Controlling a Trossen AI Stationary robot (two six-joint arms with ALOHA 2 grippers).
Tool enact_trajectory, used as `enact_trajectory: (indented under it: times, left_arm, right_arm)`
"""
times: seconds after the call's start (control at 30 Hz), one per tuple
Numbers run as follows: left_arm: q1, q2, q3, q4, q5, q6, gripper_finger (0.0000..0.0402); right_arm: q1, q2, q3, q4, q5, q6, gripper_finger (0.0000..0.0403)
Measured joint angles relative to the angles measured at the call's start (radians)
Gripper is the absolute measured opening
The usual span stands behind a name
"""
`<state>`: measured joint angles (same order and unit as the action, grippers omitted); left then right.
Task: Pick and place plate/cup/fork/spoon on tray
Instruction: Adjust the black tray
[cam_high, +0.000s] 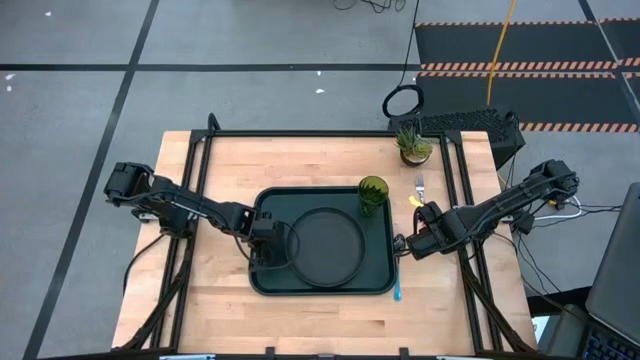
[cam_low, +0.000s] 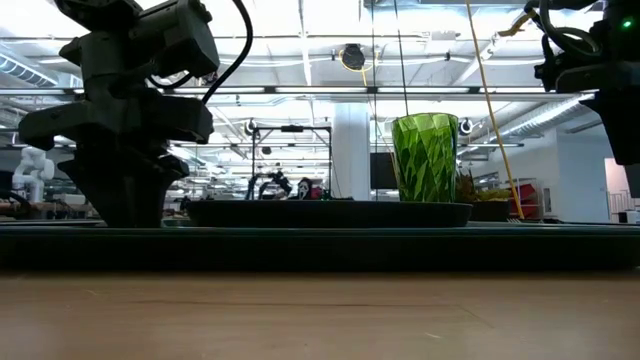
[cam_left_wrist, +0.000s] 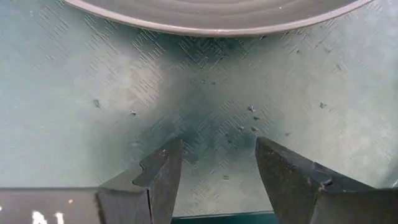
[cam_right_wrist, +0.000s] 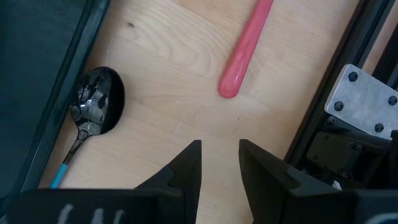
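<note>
The tray (cam_high: 268, 283) holds the plate (cam_high: 325, 246) and the cup (cam_high: 372, 194) (far-right corner). The left gripper (cam_left_wrist: 214, 165) and the right gripper (cam_right_wrist: 220, 165) are both parted, grasping nothing.

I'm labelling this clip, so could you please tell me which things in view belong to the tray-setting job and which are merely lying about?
Job:
- tray
- plate, on the tray
- cup, on the tray
- fork, on the table
- spoon, on the table beside the tray

Lying about:
- potted plant
- cable loop on the floor
</note>
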<state>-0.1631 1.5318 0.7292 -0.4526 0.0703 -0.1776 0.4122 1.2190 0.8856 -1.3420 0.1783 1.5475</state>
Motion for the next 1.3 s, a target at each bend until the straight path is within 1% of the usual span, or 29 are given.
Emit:
enact_trajectory:
  times: [0.07,1.07,1.3]
  left_arm:
    - [0.000,0.000,0.000,0.000,-0.014,0.000,0.0209]
    - [0.040,0.000,0.000,-0.008,-0.023,0.028,0.0209]
    - [0.039,0.000,0.000,-0.008,-0.070,0.044,0.0209]
  right_arm:
    - [0.000,0.000,0.000,0.001,0.000,0.000,0.0100]
    - [0.000,0.000,0.000,0.007,0.001,-0.007,0.0100]
    - [0.000,0.000,0.000,0.008,0.002,-0.008,0.0100]
